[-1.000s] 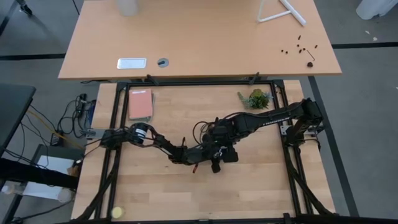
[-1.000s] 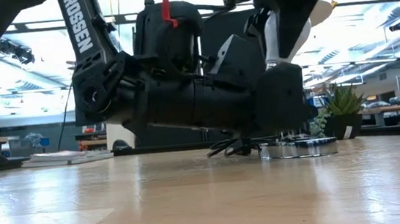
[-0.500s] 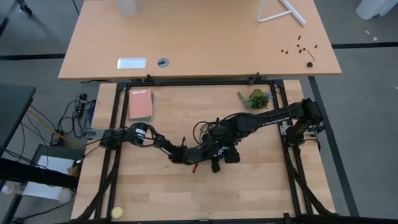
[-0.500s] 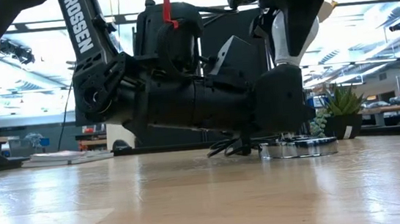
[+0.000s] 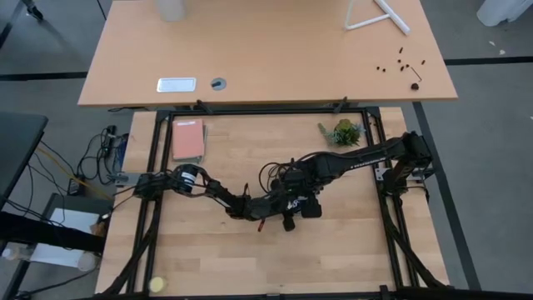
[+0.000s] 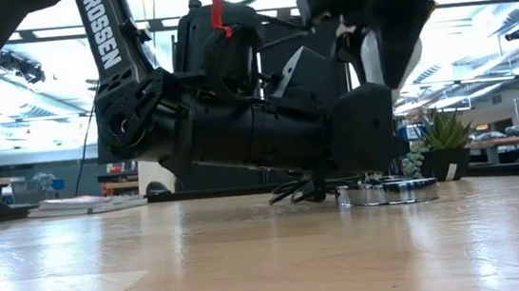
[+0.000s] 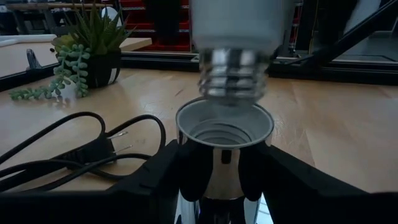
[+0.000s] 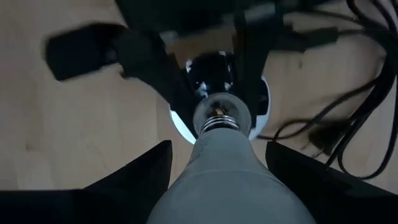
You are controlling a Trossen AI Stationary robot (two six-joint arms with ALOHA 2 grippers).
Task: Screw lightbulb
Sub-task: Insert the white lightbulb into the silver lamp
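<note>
The white lightbulb (image 8: 221,171) hangs with its grey screw end (image 7: 233,78) down, right over the open mouth of the silvery socket (image 7: 225,134). Whether the two touch, I cannot tell. My right gripper (image 8: 221,186) is shut on the bulb from above. My left gripper (image 7: 224,186) lies low and level at the table's middle (image 5: 279,206), shut on the socket. The socket stands upright with its round base disc (image 6: 386,192) on the table. My left gripper pinches the socket's silvery tube (image 7: 189,155) between its two fingers, one on each side, below the open mouth. The fingers come in level, close above the table. The socket stays upright on its base. My right gripper pinches the bulb's wide white part (image 8: 186,186) between its two fingers, which point down from above. The bulb hangs upright below them with its screw end (image 8: 219,115) lowest, lifted clear of the table.
The socket's black cord and plug (image 7: 93,149) lie looped on the table beside the socket. A small potted plant (image 5: 344,132) stands at the far right, a pink book (image 5: 188,139) at the far left, and a small yellow thing (image 5: 157,284) at the near left corner.
My right gripper has sunk a little toward the socket with the lightbulb, which stays upright with its screw end down. The socket and my left arm stand where they were.
</note>
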